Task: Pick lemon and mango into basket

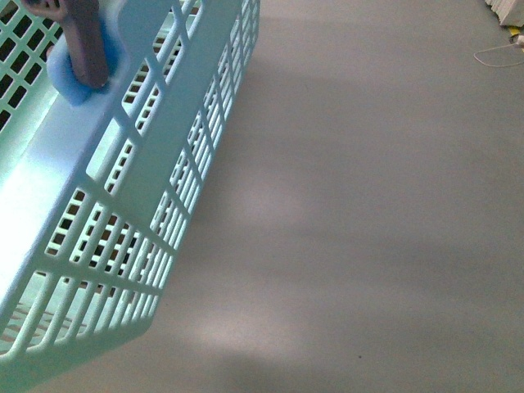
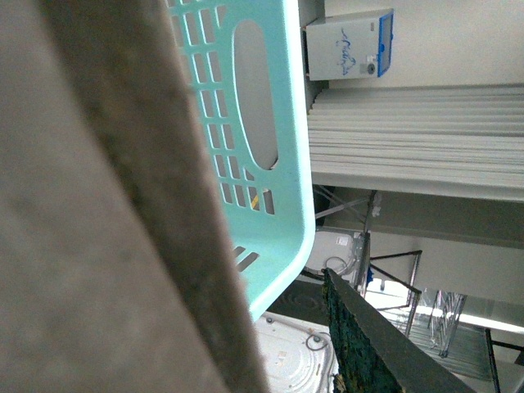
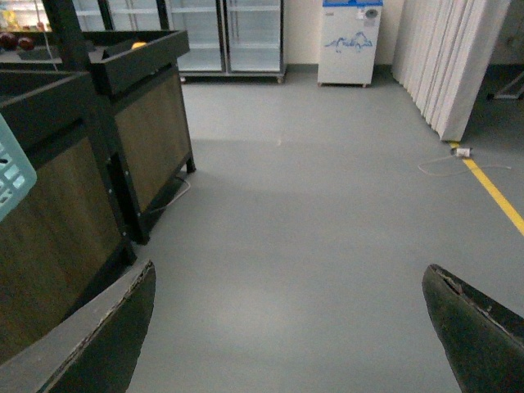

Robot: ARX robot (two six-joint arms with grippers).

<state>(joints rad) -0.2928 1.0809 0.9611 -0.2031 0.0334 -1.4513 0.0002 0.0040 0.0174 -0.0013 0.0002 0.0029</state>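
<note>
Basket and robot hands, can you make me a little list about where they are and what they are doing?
basket: light teal, slotted walls, left side of front view
basket handle: oval slot in the wall
right gripper: open, nothing between its fingers, grey floor beyond
left gripper: close to the basket wall, open or shut unclear
fruit: tiny red and orange spots on dark stand, too small to name

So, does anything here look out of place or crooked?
The basket looks steeply tilted in the front view, not sitting level. Also, a loose white cable lies on the floor beside the yellow line, where it could snag something.
</note>
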